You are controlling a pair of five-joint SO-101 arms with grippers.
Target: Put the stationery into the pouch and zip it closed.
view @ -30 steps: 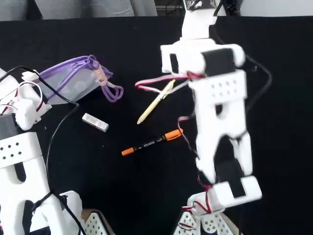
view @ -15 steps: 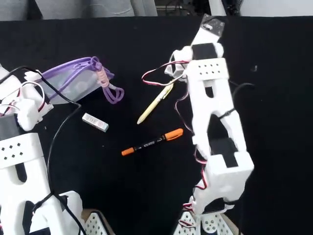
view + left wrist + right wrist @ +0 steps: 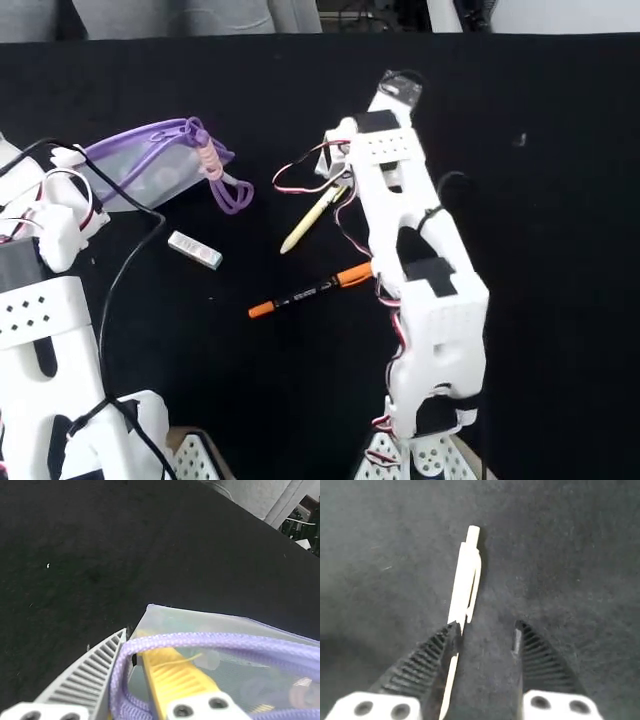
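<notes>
White right arm [image 3: 400, 210] bent low over pen [image 3: 466, 575], right jaws spread, left jaws pinching pouch [image 3: 215, 625]

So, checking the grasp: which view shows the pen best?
The right wrist view: the pen lies close up beside one jaw of the open right gripper. In the high view it is small beside the arm. The left wrist view faces the pouch.

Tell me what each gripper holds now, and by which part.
The left gripper holds the pouch by its purple rim at one end. The right gripper is open above the pen and holds nothing.
</notes>
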